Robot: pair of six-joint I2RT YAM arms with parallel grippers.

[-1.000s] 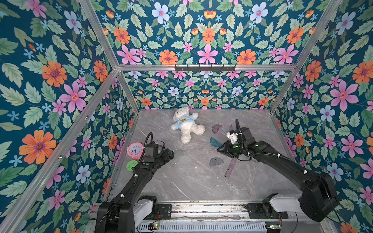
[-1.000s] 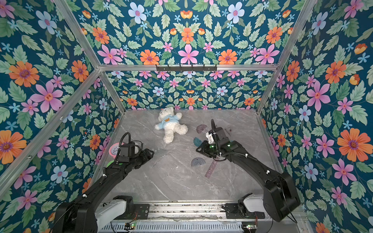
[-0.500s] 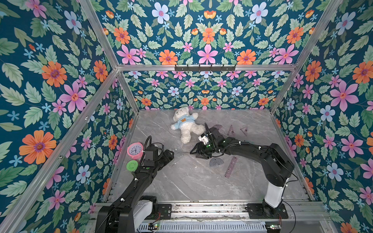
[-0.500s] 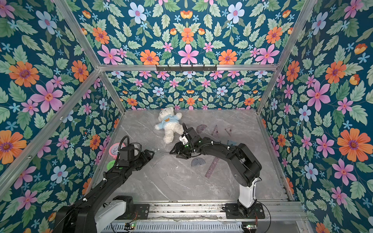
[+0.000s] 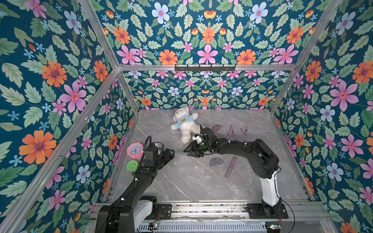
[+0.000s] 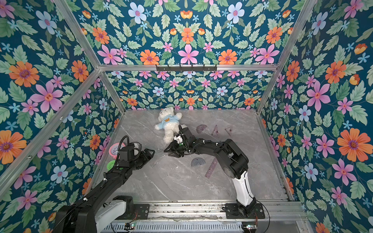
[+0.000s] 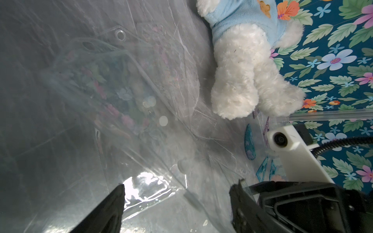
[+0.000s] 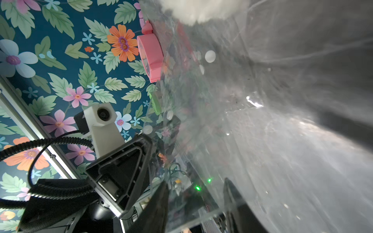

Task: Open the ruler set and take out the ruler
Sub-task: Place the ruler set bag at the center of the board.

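While the ruler [image 5: 231,167] is seen loose on the counter [image 5: 201,181], the clear pouch [image 7: 131,84] is flanked by the left pincer [image 7: 179,184], spread wide, and the right pincer [image 5: 187,152], partly open.

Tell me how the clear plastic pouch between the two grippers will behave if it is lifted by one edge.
Probably floppy: the clear plastic pouch shows creases and folds, so it should sag. It is thin and see-through, so likely very light. Its glossy glare hints at a slippery surface.
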